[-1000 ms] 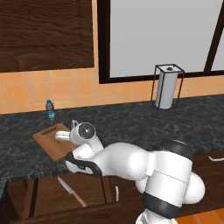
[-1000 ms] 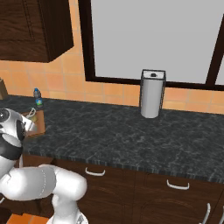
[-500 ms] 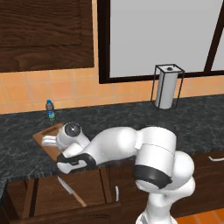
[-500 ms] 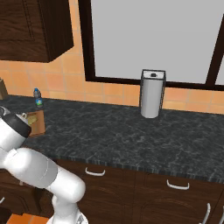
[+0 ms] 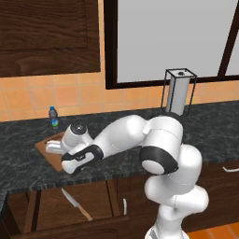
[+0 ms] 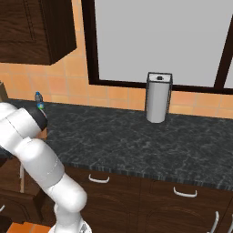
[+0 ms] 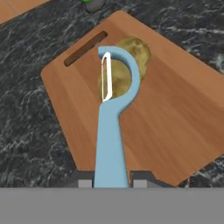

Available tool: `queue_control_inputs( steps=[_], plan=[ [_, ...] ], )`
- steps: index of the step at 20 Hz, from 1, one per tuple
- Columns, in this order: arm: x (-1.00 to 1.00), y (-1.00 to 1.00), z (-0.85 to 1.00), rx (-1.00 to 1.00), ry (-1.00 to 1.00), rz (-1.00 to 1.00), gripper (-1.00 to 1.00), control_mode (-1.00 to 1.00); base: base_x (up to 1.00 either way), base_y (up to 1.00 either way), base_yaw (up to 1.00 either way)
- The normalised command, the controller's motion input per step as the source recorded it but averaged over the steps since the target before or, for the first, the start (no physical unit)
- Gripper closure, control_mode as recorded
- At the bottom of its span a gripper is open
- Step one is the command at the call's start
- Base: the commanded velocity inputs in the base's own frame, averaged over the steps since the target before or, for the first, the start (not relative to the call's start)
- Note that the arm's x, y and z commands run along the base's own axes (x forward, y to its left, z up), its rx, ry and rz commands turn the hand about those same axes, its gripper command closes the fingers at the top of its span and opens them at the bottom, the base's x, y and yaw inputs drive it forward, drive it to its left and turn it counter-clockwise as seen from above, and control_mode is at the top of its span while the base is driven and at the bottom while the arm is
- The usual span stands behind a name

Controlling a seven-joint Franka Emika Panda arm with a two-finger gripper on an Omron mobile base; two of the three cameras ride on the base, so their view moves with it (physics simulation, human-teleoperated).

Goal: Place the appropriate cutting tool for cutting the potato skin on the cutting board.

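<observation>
- The pincer (image 7: 112, 180) is pinching the peeler (image 7: 111, 118) by the lower end of its light-blue handle, one dark fingertip on each side of it.
- In the hand view the peeler's long axis runs straight away from the pincer, handle near and curved head with its pale blade far.
- The peeler's head hangs over the cutting board (image 7: 175, 113); the blade end overlaps the potato (image 7: 131, 59) in this view, but whether it touches the potato or sits above it I cannot tell.
- The board lies directly ahead of and below the pincer. Its handle slot (image 7: 85, 48) is at the far left corner, and the potato rests on the board just beside that slot.
- The relation the coming move turns on: the peeler is already above the board, and the open wood lies to the right of and nearer than the potato. My judgement is that a release should favour that bare part, so the tool does not land on the potato and roll off.
- From the left base view the arm reaches down and left across the dark worktop (image 5: 205, 126), its hand over the board (image 5: 49, 150) near the front edge.
- A knife (image 5: 74, 204) lies in the open drawer below, untouched.
- A small bottle (image 5: 54, 116) stands behind the board, near the wall.
</observation>
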Motion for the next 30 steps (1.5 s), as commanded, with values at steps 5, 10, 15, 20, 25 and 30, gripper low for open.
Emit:
queue_control_inputs(
  steps=[5, 10, 15, 20, 25, 30],
  plan=[
    [0.00, 0.12, -0.14, -0.02, -0.01, 0.00, 1.00, -1.00, 0.00, 0.00, 0.00],
    [0.01, 0.25, -0.24, -0.04, 0.00, 0.00, 1.00, -1.00, 0.00, 0.00, 0.00],
    [0.14, 0.15, -0.27, -0.01, 0.00, 0.00, 1.00, -1.00, 0.00, 0.00, 0.00],
    [0.35, 0.15, -0.01, -0.01, 0.05, 0.00, -1.00, -1.00, 0.00, 0.00, 0.00],
    [0.00, 0.00, 0.39, -0.06, 0.20, 0.00, -1.00, -1.00, 0.00, 0.00, 0.00],
    [-0.04, 0.00, 0.64, -0.12, 0.09, 0.00, -1.00, -1.00, 0.00, 0.00, 0.00]
  ],
)
